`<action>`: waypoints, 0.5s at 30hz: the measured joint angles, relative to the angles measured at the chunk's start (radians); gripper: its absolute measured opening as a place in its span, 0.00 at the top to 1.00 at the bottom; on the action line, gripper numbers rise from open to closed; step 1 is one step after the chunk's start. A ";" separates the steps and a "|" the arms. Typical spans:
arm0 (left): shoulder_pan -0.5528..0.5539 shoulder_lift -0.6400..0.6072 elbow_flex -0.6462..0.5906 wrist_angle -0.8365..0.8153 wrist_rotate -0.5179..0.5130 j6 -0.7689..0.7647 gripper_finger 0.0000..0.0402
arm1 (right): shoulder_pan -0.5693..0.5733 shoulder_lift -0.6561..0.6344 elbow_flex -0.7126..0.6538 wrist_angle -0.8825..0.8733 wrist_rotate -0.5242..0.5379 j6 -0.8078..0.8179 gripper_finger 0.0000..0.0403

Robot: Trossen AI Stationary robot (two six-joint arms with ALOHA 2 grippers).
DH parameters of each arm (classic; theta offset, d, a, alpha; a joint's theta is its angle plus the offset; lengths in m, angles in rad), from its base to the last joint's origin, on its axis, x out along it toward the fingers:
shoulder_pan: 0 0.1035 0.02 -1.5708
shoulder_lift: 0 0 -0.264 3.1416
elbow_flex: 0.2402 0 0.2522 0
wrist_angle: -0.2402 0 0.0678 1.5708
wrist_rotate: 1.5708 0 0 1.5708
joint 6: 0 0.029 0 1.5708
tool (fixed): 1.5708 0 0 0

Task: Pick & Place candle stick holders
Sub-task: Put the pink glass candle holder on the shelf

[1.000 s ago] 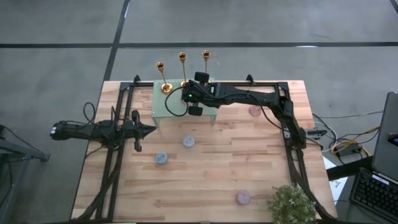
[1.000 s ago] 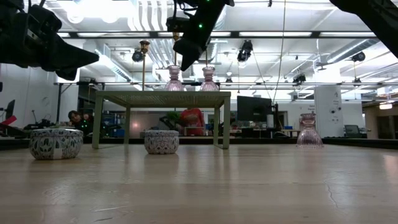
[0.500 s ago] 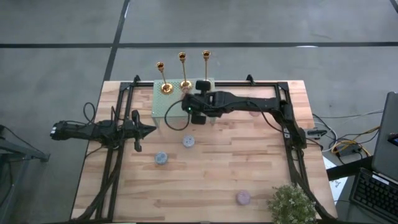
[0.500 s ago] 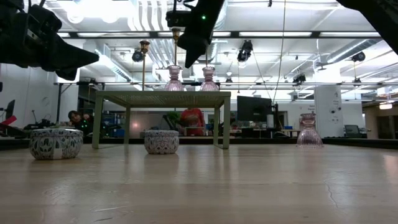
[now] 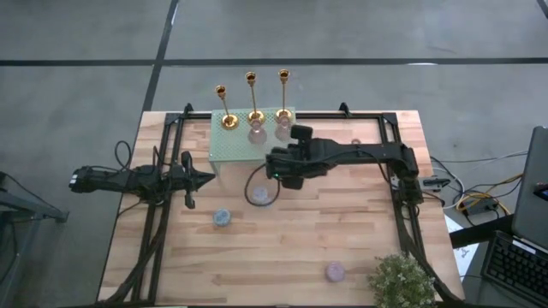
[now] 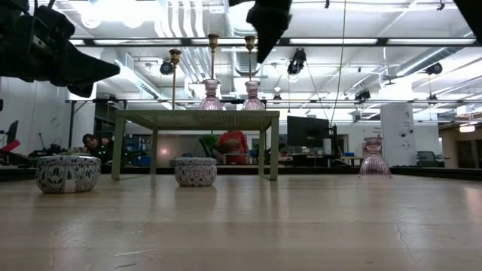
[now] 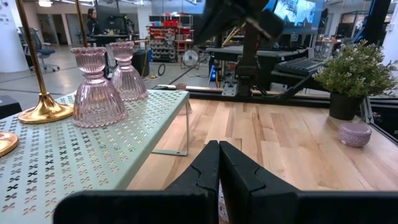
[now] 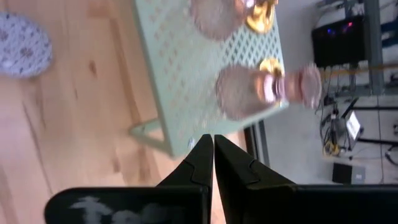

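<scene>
Green perforated rack (image 5: 244, 141) sits at table's far edge w/ three gold candlesticks (image 5: 251, 96) and two pink glass holders (image 7: 98, 87) on it; third pink holder (image 6: 374, 159) on the wood, apart. Two blue round holders (image 6: 68, 173) in front of rack, purple one (image 5: 335, 272) near potted plant (image 5: 401, 281). Right gripper (image 5: 278, 171) hangs above table just off rack's front, fingers shut, empty. Left gripper (image 5: 205, 178) parked left, also closed. Low and wrist views show the rack's legs.

rack (image 5: 244, 145) crowded, plant (image 5: 401, 281) blocks corner
</scene>
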State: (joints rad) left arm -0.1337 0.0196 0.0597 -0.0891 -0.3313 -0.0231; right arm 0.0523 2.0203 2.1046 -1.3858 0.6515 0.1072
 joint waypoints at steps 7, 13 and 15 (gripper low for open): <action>0.000 0.000 0.000 0.000 0.000 0.000 0.97 | 0.031 -0.093 -0.081 -0.076 0.001 0.136 0.98; 0.000 0.000 0.000 0.000 0.000 0.000 0.97 | 0.033 -0.226 -0.256 -0.075 -0.042 0.268 0.98; 0.000 0.000 0.000 0.000 0.000 0.000 0.97 | 0.028 -0.283 -0.332 -0.074 -0.047 0.342 0.98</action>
State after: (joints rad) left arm -0.1333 0.0196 0.0597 -0.0891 -0.3313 -0.0231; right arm 0.0805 1.7375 1.7727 -1.4593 0.6044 0.4492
